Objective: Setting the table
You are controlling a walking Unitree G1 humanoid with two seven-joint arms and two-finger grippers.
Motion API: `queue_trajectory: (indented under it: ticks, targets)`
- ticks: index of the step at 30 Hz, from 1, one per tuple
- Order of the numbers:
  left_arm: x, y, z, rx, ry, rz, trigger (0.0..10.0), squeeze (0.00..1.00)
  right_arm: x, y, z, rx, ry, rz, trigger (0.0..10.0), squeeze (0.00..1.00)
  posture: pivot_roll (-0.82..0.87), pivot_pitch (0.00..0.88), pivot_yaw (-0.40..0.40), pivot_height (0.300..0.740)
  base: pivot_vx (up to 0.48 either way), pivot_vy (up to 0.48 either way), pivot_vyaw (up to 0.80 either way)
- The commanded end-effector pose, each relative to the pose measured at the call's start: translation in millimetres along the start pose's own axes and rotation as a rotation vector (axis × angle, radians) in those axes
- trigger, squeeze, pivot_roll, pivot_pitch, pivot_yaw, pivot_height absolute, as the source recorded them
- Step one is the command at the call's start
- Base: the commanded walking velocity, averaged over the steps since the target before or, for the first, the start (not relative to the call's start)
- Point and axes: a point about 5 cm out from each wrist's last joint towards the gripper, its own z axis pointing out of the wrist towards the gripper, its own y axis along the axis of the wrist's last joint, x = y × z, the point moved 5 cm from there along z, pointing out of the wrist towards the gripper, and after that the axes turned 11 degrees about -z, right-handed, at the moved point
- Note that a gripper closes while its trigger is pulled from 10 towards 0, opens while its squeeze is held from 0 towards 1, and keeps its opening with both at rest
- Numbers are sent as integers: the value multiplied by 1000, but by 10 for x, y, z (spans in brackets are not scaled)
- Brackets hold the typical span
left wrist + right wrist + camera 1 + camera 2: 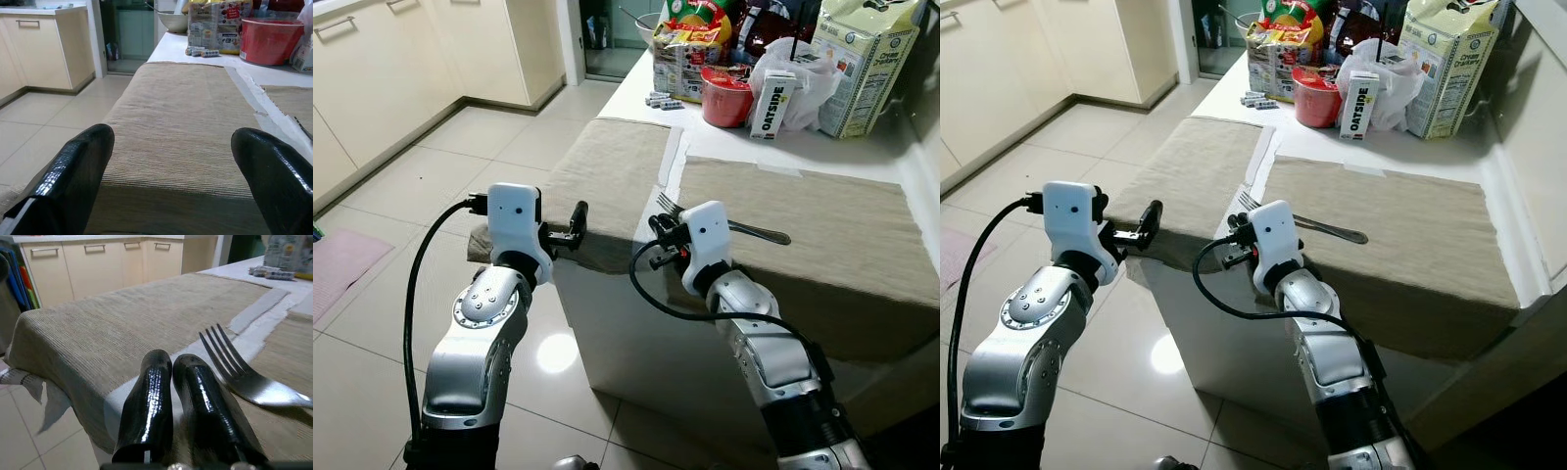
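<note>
Two beige woven placemats lie side by side on the white table, the left mat (607, 166) hanging over the table's near corner. A steel fork (744, 231) rests on the near left part of the right mat (813, 225), tines pointing left. My right gripper (171, 363) is shut with nothing in it, its tips just beside the fork (249, 384) tines at the mat's edge. Level with the near edge of the left mat (176, 122), my left gripper (171, 181) is open and holds nothing.
At the table's far end stand a red bowl (726, 98), an Oatside carton (771, 106), a plastic bag, a large paper bag (867, 59), snack packs and several batteries (661, 99). Cream cabinets (382, 69) line the left wall across tiled floor.
</note>
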Motion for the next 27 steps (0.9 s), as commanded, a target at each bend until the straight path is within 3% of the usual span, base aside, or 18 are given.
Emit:
queue_trajectory:
  ticks: [1, 11, 18, 27]
  targets:
    - [20, 28, -34, -3, 13, -1, 10000, 0, -51, 98, 108, -23, 2, -36, 10000, 0, -39, 13, 64, 740, 0, 0, 0]
    - [35, 28, -85, 5, 23, -6, 10000, 0, -218, 152, 240, -25, -29, -64, 10000, 0, -27, 46, 66, 740, 0, 0, 0]
    - [40, 14, -96, 16, 24, -7, 10000, 0, -293, 104, 315, -8, -51, -80, 10000, 0, -27, 61, 68, 740, 0, 0, 0]
    - [22, 1, -93, 26, 21, -14, 10000, 0, -506, 37, 420, 32, -103, -132, 10000, 0, -36, 80, 63, 740, 0, 0, 0]
